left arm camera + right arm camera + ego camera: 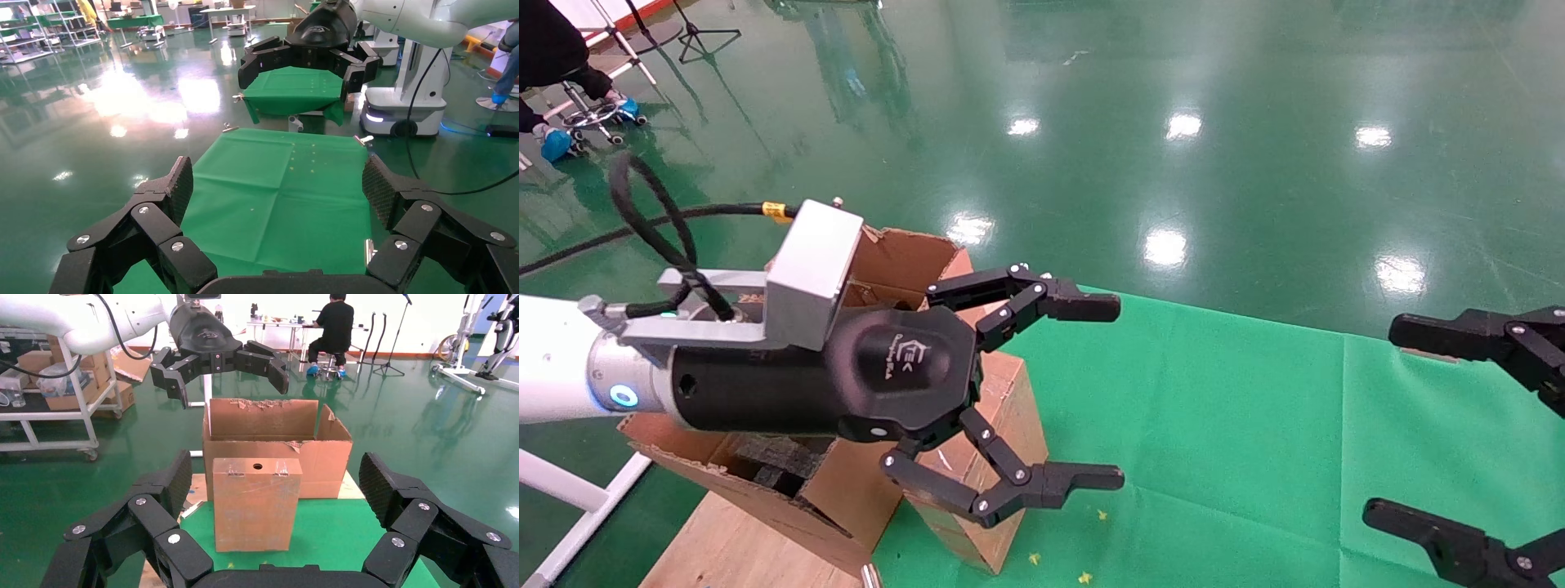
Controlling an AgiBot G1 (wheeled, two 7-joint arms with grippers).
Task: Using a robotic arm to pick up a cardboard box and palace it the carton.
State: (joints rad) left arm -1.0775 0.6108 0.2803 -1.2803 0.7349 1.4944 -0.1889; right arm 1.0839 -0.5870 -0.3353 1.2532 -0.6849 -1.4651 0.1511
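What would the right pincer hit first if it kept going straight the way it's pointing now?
Most likely the cardboard box. In the right wrist view it stands upright on the green cloth, centred between the open right pincer fingers, with the carton behind it. How near it is cannot be judged.

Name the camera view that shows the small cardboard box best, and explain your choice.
The right wrist view: the cardboard box stands in full, front-on. The head view shows only parts of it behind the left gripper. The left wrist view misses it.
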